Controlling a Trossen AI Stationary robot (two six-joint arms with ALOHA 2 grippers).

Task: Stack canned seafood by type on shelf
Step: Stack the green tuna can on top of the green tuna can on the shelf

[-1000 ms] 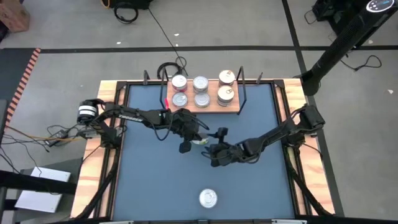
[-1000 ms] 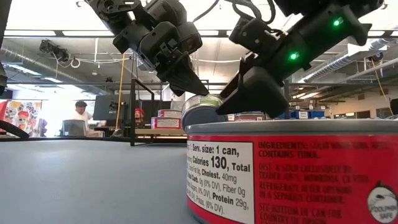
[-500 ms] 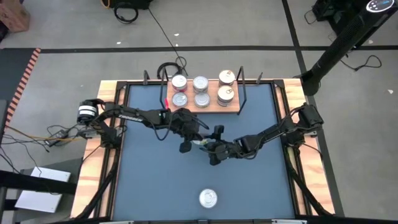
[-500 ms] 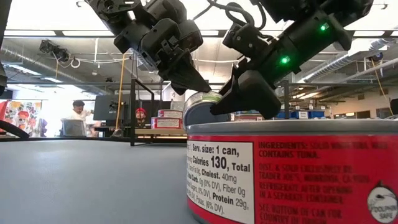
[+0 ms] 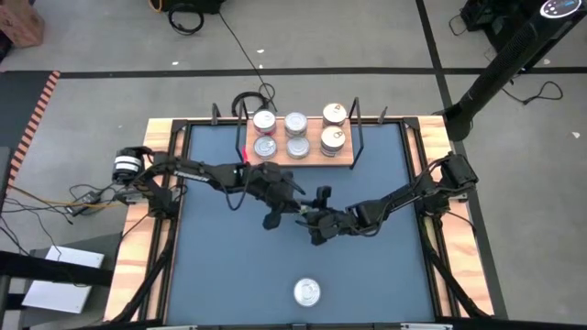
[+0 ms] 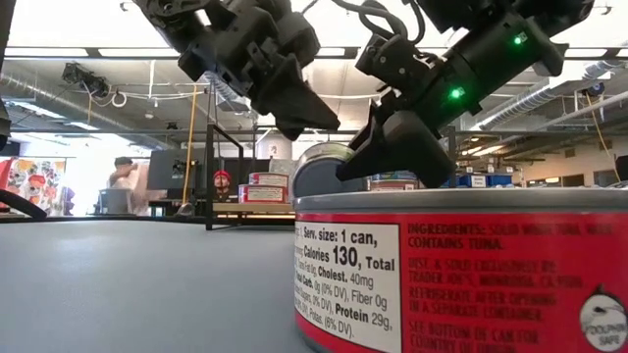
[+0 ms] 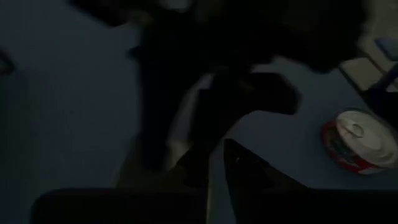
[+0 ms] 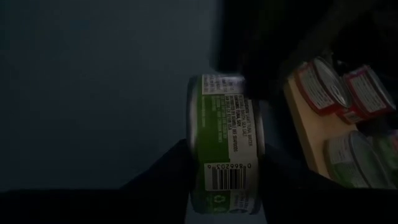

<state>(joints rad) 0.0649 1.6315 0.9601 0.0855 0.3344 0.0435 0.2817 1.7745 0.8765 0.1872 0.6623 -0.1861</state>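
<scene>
Green tin between two claws at mid-counter, shelf partly filled

More than six tins (image 5: 295,134) already stand, some stacked, on the shelf (image 5: 316,158) at the top centre of the high view, so most of the sorting looks done; one red tin (image 5: 306,292) waits alone on the counter (image 5: 211,266) at the bottom centre. A green-labelled tin (image 8: 225,146) hangs on edge in mid-frame, clasped between the fingers of the right claw (image 5: 310,223), which grips it by its flat faces. The left claw (image 5: 275,209) sits just beside it toward the left; its fingers look slightly parted and seem clear of the tin, though I cannot tell for certain.
</scene>
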